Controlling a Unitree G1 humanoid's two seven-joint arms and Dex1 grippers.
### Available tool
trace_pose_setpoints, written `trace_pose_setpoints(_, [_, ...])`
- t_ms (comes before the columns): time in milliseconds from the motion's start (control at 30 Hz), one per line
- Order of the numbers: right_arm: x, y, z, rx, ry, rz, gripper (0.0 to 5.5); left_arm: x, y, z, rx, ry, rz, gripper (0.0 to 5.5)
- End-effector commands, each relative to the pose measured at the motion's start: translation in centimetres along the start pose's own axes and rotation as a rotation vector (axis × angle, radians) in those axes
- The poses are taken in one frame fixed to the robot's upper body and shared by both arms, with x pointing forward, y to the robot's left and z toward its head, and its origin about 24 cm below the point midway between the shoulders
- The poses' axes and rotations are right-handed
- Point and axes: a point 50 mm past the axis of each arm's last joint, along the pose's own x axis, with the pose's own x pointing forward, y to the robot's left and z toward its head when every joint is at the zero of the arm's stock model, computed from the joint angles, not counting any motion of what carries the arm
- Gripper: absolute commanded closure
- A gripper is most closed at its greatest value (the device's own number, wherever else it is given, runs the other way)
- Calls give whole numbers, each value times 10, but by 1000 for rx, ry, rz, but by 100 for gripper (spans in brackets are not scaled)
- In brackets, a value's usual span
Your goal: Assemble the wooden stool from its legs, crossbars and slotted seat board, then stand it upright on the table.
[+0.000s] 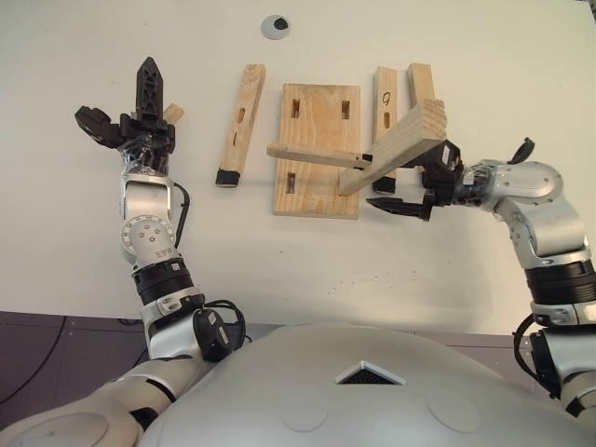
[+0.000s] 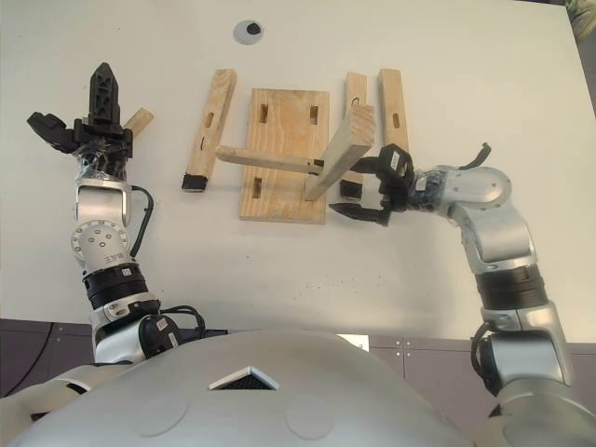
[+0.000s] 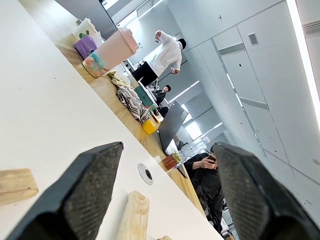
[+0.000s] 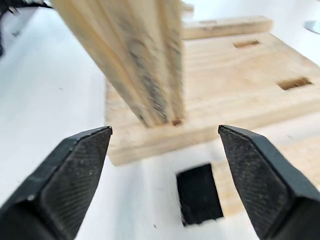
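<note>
The slotted seat board lies flat at the table's middle. A wooden leg stands tilted at the board's right edge, and a crossbar sticks out of it to the left over the board. My right gripper is open just right of that leg's lower end, with the leg ahead of its fingers and nothing clamped. One loose leg lies left of the board, and two more legs lie right of it. At the far left my left gripper is raised, open and empty, beside a short wooden piece.
A small grey disc is set in the table at the back. The white table is bare in front of the board. In the left wrist view a counter with bags and cups runs behind the table.
</note>
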Motion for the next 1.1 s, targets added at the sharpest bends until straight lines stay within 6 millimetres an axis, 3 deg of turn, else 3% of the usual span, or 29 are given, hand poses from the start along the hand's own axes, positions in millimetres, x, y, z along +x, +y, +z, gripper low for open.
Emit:
trace_pose_setpoints(33, [-6, -20, 15, 8, -84, -212, 118, -3, 3, -1, 13, -3, 26, 219])
trace_pose_setpoints(133, [15, -31, 25, 125, -86, -461, 118, -2, 4, -3, 20, 0, 38, 219])
trace_pose_setpoints(300, [37, -23, 31, 325, -1, -661, 118, -1, 6, -1, 35, -2, 59, 219])
trace_pose_setpoints(567, [57, -4, 14, 448, 194, -687, 118, 2, 6, -1, 44, 11, 63, 219])
trace_pose_setpoints(867, [54, -6, 5, 483, 272, -723, 286, 4, 10, 3, 88, -30, 112, 219])
trace_pose_setpoints(1000, [49, -13, 12, 548, 190, -810, 345, 20, -11, 24, 174, -119, 88, 219])
trace_pose_setpoints(1100, [44, -21, 28, 585, 13, -821, 345, 38, -47, 40, 331, -128, -9, 219])
